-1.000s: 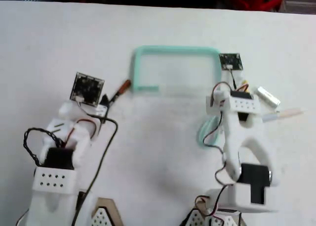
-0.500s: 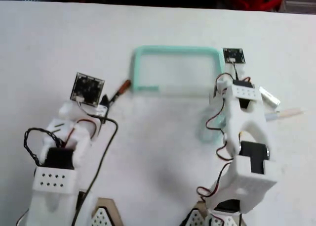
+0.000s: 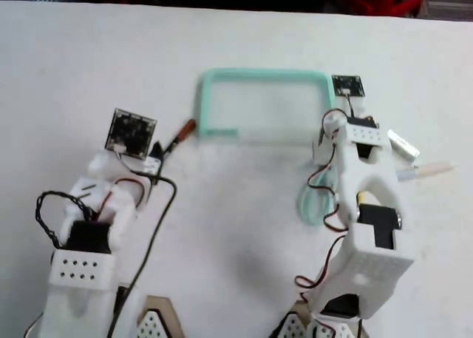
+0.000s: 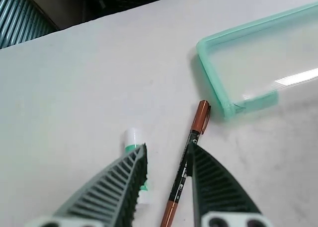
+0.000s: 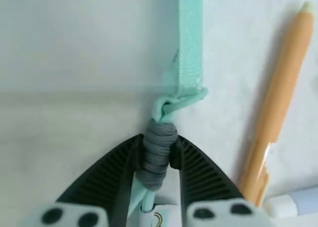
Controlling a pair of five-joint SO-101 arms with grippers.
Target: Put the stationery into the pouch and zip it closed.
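Grey zip pull [image 5: 158,157] sits pinched inside the right gripper [image 5: 159,141].

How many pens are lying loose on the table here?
2. A brown pen beside the left pincer, near the pouch's corner; an orange pen beyond the pouch's other end. More may be hidden.

Mint-green edging frames the clear pouch [image 3: 262,75] — its zip pull [image 5: 156,152] is wound in grey cord, between ribbed black fingers [image 5: 109,177]. Brown-and-black pen [image 4: 181,175], pale orange pen [image 5: 278,103], white-and-green glue stick [image 4: 133,137] — white worktop [image 3: 74,57].
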